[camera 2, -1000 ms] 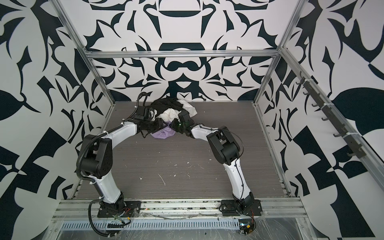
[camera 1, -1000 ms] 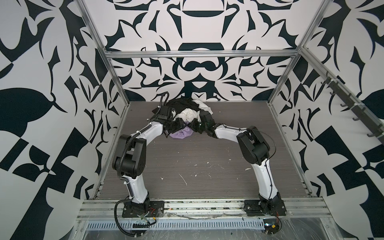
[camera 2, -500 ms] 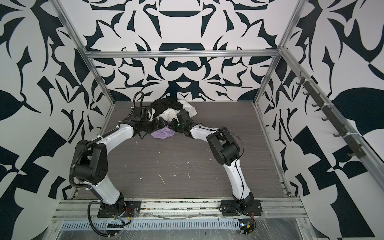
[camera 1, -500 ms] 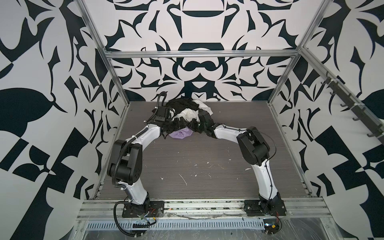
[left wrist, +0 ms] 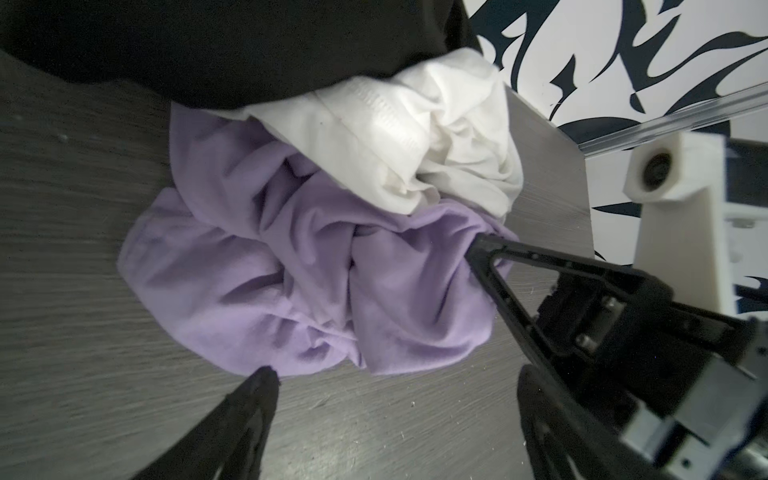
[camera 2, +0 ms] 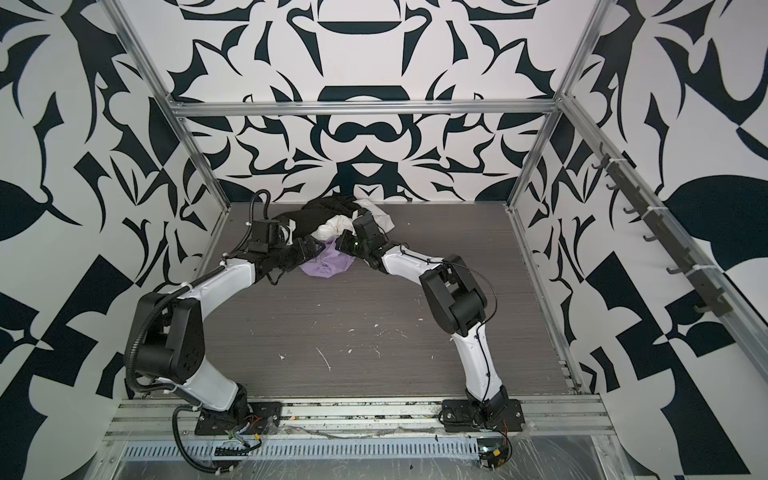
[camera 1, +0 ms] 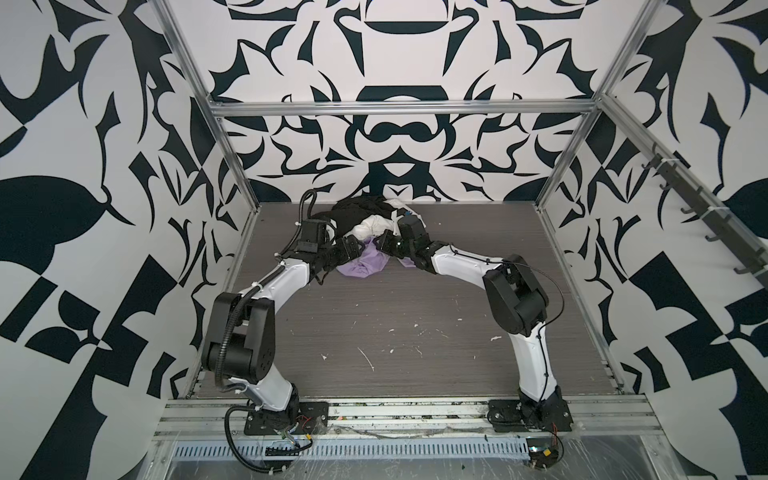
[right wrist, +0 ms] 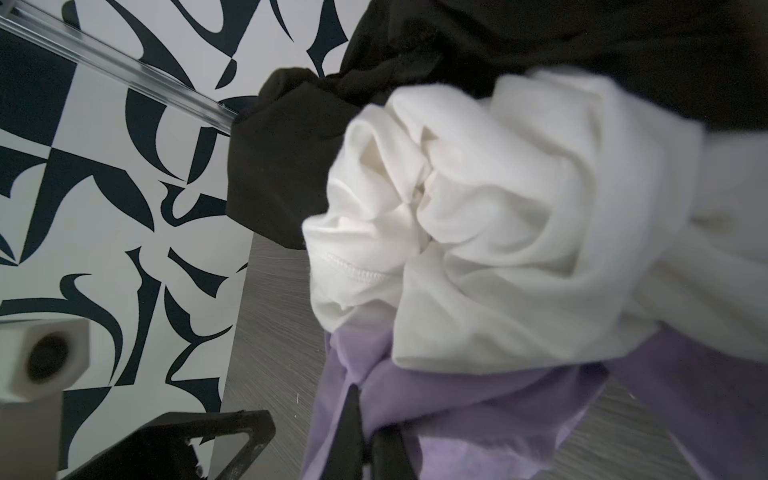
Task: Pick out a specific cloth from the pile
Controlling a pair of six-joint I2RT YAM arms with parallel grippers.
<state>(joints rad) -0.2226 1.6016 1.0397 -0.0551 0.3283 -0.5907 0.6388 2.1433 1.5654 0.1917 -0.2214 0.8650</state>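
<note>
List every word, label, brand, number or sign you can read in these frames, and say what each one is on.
There is no readable text in any view.
lavender cloth: plain, with no print or tag showing.
white cloth: plain, showing only a stitched hem.
black cloth: plain.
walls: abstract black shapes, not letters or signs.
arm bases: any marking here is too small to read.

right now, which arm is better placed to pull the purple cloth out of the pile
Right. The right fingers are shut on a fold of the cloth, so that arm could probably pull straight away. The left fingers stand open beside it, holding nothing.
</note>
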